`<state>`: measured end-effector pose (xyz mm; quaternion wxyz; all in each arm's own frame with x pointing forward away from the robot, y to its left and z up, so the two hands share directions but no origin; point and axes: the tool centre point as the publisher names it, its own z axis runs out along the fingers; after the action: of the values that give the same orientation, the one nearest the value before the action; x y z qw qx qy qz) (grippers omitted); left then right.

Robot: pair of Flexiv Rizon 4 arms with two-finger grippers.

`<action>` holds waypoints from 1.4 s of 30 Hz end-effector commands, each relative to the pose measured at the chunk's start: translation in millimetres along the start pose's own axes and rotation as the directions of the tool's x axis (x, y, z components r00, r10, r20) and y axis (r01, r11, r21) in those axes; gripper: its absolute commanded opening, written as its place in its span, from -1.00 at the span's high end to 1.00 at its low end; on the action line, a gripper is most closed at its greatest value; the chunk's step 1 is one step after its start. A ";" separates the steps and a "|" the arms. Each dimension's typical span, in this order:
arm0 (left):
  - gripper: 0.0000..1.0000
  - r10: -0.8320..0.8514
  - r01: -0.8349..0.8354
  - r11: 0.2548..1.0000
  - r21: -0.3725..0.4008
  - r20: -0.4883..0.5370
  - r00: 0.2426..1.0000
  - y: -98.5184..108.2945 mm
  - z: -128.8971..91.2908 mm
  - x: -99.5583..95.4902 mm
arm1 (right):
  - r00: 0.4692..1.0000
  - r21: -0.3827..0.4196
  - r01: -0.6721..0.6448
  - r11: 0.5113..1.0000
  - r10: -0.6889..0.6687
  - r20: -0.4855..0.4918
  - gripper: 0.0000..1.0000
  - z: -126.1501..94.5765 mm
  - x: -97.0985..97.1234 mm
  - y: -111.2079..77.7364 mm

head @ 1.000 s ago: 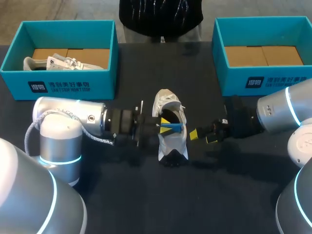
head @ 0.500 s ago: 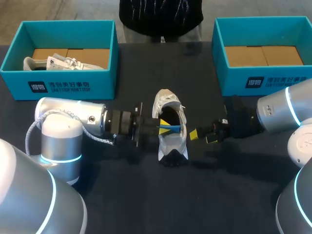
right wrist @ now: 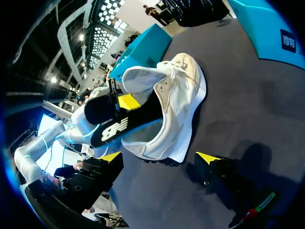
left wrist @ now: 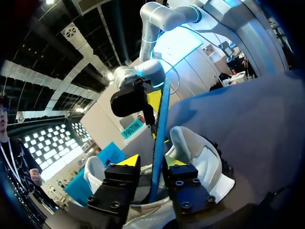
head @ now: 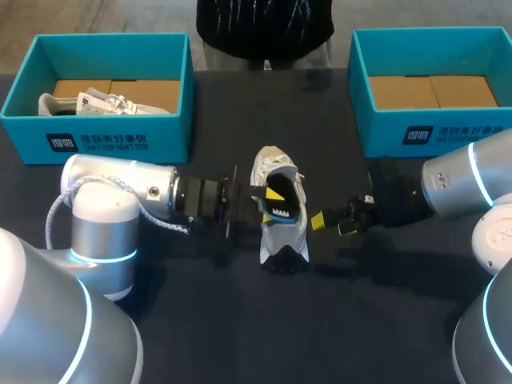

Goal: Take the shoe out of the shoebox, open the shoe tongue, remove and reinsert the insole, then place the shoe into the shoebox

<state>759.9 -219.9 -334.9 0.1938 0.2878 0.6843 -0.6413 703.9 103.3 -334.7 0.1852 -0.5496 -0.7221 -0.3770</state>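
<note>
Shoe may tip
Left gripper (head: 272,200) has opened around the insole (head: 282,210) at the white shoe (head: 284,240)'s mouth, mid-table. Right gripper (head: 330,224) sits wide open just right of it, holding nothing, so the shoe could slide.

White mesh sneaker (head: 280,240) mid-table. Opening blocked by black, blue-edged insole (right wrist: 114,128), loose between left gripper's parted fingers; that arm bars its left flank. Right gripper (head: 331,224), fingers spread, sits just beside its right flank. Bare dark table (head: 264,328) on the robot's side of it. Beyond it, a lane runs between left teal cardboard shoebox (head: 104,142) and right teal cardboard shoebox (head: 448,132).
</note>
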 end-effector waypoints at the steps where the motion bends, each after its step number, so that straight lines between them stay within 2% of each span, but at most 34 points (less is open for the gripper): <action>1: 0.12 0.009 -0.009 1.000 0.002 -0.003 1.000 -9.9 -2.9 0.6 | 1.000 -0.002 0.001 1.000 -0.001 0.001 -1.00 1.3 0.3 -0.4; 6: 0.13 0.025 -0.025 0.999 0.020 -0.007 1.000 -19.3 -2.0 0.1 | 1.000 -0.002 0.001 1.000 -0.001 0.001 -1.00 1.3 0.3 -0.4; 8: 0.21 0.024 -0.023 1.000 0.019 -0.018 1.000 -20.6 -1.8 1.9 | 1.000 -0.002 0.001 1.000 -0.001 0.001 -1.00 1.3 0.3 -0.4; 11: 0.59 0.025 -0.025 1.000 0.015 -0.044 0.999 -20.1 -1.4 5.6 | 1.000 -0.002 0.001 1.000 -0.001 0.001 -1.00 1.3 0.3 -0.4; 12: 0.84 0.032 -0.031 0.999 0.011 -0.054 0.998 -19.5 -1.0 7.0 | 1.000 -0.002 0.001 1.000 -0.001 0.001 -1.00 1.3 0.3 -0.4; 13: 1.00 0.032 -0.032 0.999 0.011 -0.058 0.998 -19.1 -0.6 8.2 | 1.000 -0.002 0.001 1.000 -0.001 0.001 -1.00 1.3 0.3 -0.4; 28: 1.00 0.056 -0.061 0.997 -0.042 -0.105 0.993 8.7 4.4 11.1 | 1.000 -0.002 0.001 1.000 -0.001 0.001 -1.00 1.3 0.3 -0.4; 35: 1.00 0.040 -0.045 0.997 -0.058 -0.086 0.995 15.0 4.2 9.2 | 1.000 -0.002 0.001 1.000 -0.001 0.001 -1.00 1.3 0.3 -0.4; 37: 0.31 0.038 -0.043 0.998 -0.053 -0.079 0.996 10.8 2.9 8.5 | 1.000 -0.002 0.001 1.000 -0.001 0.001 -1.00 1.3 0.3 -0.4; 38: 0.17 0.041 -0.044 0.998 -0.049 -0.074 0.996 8.4 2.2 7.9 | 1.000 -0.002 0.001 1.000 -0.001 0.001 -1.00 1.3 0.3 -0.4; 39: 0.07 0.041 -0.045 0.998 -0.044 -0.070 0.997 5.4 1.4 7.2 | 1.000 -0.002 0.001 1.000 -0.001 0.001 -1.00 1.3 0.3 -0.4; 42: 0.07 0.048 -0.050 0.998 -0.031 -0.065 0.997 -1.4 -0.2 6.6 | 1.000 -0.002 0.001 1.000 -0.001 0.001 -1.00 1.3 0.3 -0.4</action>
<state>759.4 -222.5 -340.3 0.1888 0.3229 0.6932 -0.6161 703.9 103.3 -334.7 0.1852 -0.5497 -0.7221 -0.3770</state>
